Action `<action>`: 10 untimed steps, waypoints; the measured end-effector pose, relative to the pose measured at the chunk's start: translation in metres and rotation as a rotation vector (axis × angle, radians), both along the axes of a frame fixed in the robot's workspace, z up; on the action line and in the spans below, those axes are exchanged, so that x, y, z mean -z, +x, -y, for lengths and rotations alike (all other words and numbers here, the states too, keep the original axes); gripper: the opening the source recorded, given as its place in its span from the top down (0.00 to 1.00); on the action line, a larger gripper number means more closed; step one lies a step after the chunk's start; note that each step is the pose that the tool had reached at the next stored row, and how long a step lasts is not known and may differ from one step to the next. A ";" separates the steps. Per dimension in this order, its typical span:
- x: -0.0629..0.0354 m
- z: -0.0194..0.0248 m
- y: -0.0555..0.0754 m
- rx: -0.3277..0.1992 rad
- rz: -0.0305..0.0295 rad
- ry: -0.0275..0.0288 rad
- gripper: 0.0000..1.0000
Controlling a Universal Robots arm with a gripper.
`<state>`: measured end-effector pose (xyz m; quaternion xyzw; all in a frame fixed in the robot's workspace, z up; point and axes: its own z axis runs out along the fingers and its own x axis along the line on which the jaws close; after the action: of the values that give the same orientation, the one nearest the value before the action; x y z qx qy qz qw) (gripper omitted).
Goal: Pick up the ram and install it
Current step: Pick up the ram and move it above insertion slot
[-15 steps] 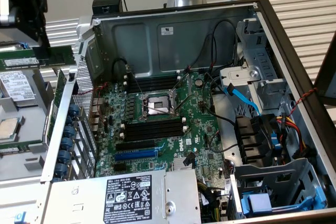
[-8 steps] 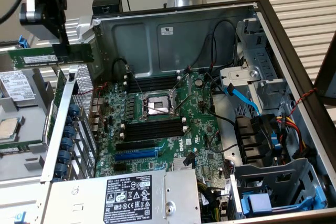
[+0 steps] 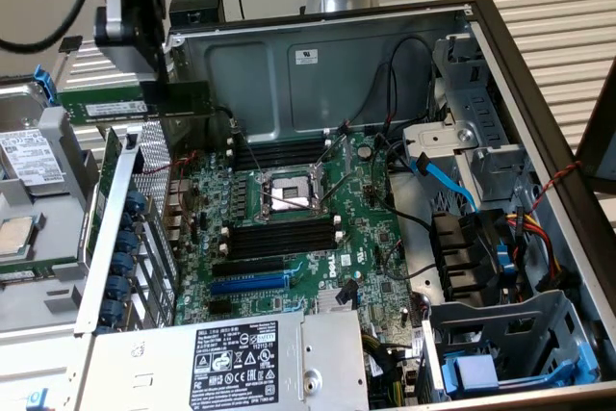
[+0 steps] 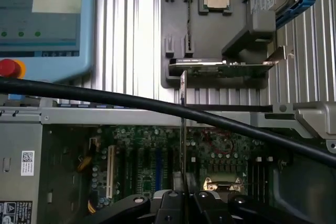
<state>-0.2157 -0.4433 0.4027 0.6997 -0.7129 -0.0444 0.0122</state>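
The ram point(image 3: 101, 106) is a long green stick with dark chips. It hangs level in the air above the upper-left corner of the open computer case, near the exterior view's left. My gripper point(image 3: 162, 95) is shut on about the middle of it. In the wrist view the ram point(image 4: 182, 129) appears edge-on as a thin strip rising from my gripper point(image 4: 184, 203). Below, on the motherboard point(image 3: 356, 238), lie the long black slots point(image 3: 279, 238) in front of the processor socket point(image 3: 289, 192), and more black slots point(image 3: 279, 153) behind it. The ram is well clear of them.
A grey tray point(image 3: 43, 305) outside the case holds a hard drive point(image 3: 29, 156) and a loose processor point(image 3: 14, 235). A blue expansion slot point(image 3: 248, 284), power supply point(image 3: 231, 363) and drive cages point(image 3: 500, 344) fill the case. A black cable point(image 4: 105, 97) crosses the wrist view, near a pendant point(image 4: 42, 19).
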 end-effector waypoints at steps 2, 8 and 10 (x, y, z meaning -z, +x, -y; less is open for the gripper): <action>0.0029 -0.0001 0.009 0.000 -0.0001 0.0000 0.87; 0.0133 -0.0001 0.038 0.000 -0.0016 0.0000 0.87; 0.0144 -0.0005 0.047 0.000 -0.0017 0.0000 0.87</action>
<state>-0.1691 -0.4429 0.3883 0.6996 -0.7130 -0.0450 0.0128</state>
